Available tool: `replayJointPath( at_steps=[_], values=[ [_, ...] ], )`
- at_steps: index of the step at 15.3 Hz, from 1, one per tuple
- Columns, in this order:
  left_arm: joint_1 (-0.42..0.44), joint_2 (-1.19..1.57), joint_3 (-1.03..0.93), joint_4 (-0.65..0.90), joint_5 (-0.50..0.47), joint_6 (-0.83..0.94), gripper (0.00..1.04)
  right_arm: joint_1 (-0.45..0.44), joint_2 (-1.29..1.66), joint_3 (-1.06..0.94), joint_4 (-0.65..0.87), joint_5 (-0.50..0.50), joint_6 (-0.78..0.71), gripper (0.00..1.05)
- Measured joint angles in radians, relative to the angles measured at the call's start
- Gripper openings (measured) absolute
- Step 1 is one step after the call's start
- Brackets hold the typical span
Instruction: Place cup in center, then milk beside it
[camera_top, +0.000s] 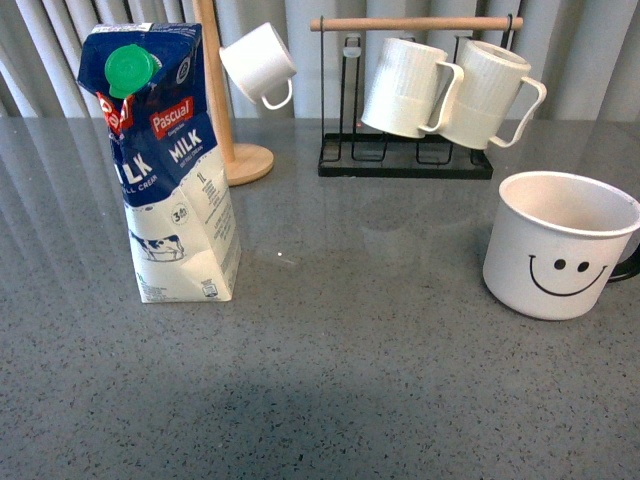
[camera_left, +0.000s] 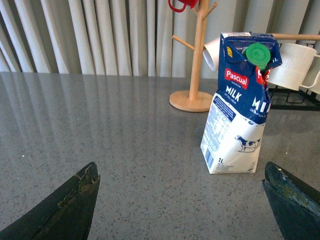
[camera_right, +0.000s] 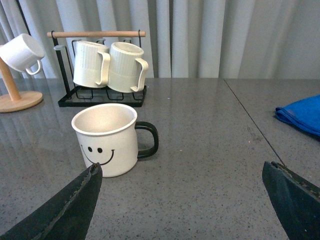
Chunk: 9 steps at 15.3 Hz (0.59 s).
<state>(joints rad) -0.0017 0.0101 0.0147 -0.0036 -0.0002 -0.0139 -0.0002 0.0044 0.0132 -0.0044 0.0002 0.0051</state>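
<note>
The cup (camera_top: 563, 244), a wide white mug with a black smiley face and black handle, stands upright at the right of the grey table. It also shows in the right wrist view (camera_right: 106, 139), just beyond my open, empty right gripper (camera_right: 181, 172). The milk (camera_top: 168, 160), a tall dark-blue and white carton with a green cap, stands upright at the left. It also shows in the left wrist view (camera_left: 239, 102), ahead of my open, empty left gripper (camera_left: 182, 172). Neither gripper shows in the front view.
A black rack (camera_top: 405, 158) with a wooden bar holds two ribbed white mugs (camera_top: 405, 88) at the back. A wooden mug tree (camera_top: 235, 150) carries a small white cup (camera_top: 258, 63). A blue cloth (camera_right: 301, 114) lies far right in the right wrist view.
</note>
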Motion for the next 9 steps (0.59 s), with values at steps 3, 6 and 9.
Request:
replayJointPath(
  at_steps=[3,6,9],
  values=[
    [0.000,0.000,0.000,0.000,0.000,0.000,0.98,0.000,0.000,0.000,0.000,0.000,0.000,0.98],
    [0.000,0.000,0.000,0.000,0.000,0.000,0.98,0.000,0.000,0.000,0.000,0.000,0.000,0.98],
    [0.000,0.000,0.000,0.000,0.000,0.000,0.98,0.000,0.000,0.000,0.000,0.000,0.000,0.98]
  ],
)
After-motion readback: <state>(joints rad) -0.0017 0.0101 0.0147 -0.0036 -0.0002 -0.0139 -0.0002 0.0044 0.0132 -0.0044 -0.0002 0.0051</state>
